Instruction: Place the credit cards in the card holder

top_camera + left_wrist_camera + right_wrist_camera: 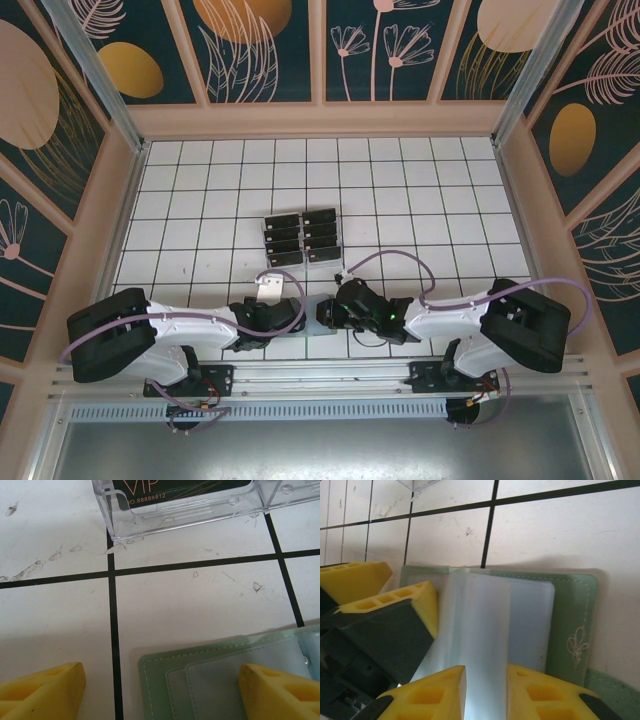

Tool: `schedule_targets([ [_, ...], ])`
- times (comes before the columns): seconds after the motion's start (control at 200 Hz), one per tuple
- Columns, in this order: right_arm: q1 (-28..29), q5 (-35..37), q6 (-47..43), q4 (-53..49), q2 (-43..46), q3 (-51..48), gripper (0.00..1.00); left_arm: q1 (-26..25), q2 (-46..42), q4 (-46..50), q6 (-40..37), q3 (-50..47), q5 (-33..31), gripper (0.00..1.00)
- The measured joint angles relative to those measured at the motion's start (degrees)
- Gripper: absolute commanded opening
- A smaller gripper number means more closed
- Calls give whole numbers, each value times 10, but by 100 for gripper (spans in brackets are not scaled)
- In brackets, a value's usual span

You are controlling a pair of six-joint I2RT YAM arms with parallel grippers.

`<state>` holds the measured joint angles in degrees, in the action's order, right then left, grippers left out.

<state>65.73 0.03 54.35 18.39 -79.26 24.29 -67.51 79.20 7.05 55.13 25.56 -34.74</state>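
Okay, card holder lies flat on worktop near the arm bases, between both hands. Right hand is narrow, pinching the holder's clear inner flap, which stands raised. Left hand is wide, straddling the holder's corner and gripping nothing. Credit cards sit in clear rack, apart. Risks: slick flap slips free, unpinned holder drags along, crowded hands collide.

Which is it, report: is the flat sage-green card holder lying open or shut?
Open: flat sage-green card holder shows its stitched inner pockets, and right gripper pinches a translucent plastic leaf upward.
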Motion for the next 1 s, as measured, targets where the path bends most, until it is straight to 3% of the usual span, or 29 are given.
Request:
schedule_targets([
  [0.255,1,-20,0,12,-12,14,30,0,-15,6,7,-5,-1,81],
  [0.716,24,-42,-16,11,-93,113,36,0,-226,125,90,-16,-73,85],
  [1.001,28,-64,-22,7,-175,167,36,0,-283,177,118,-17,-105,86],
])
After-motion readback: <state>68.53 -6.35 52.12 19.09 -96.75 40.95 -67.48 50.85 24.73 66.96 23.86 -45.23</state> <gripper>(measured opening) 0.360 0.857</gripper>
